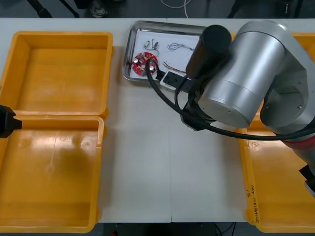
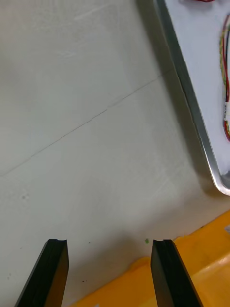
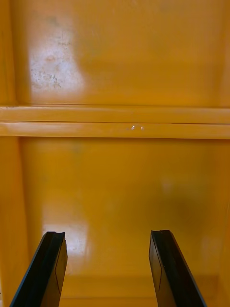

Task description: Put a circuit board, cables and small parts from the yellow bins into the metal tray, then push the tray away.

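Observation:
The metal tray (image 1: 129, 54), white inside, lies at the table's far middle. In it are a round red circuit board (image 1: 144, 63), a twisted blue and white cable (image 1: 179, 47), a red and yellow cable (image 1: 172, 66) and small metal parts (image 1: 153, 45). My right arm (image 1: 236, 73) reaches over the table to the tray's near right corner. The right gripper (image 2: 109, 243) is open over bare table beside the tray rim (image 2: 191, 100), nothing between its fingers. The left gripper (image 3: 108, 235) is open above the left yellow bins (image 3: 115, 122), holding nothing.
Two yellow bins (image 1: 56, 73) stand at the left, both bare inside. The right bins (image 1: 275, 196) lie partly under my right arm. A bin edge (image 2: 201, 268) shows by the right fingers. Bare table stretches between the bins.

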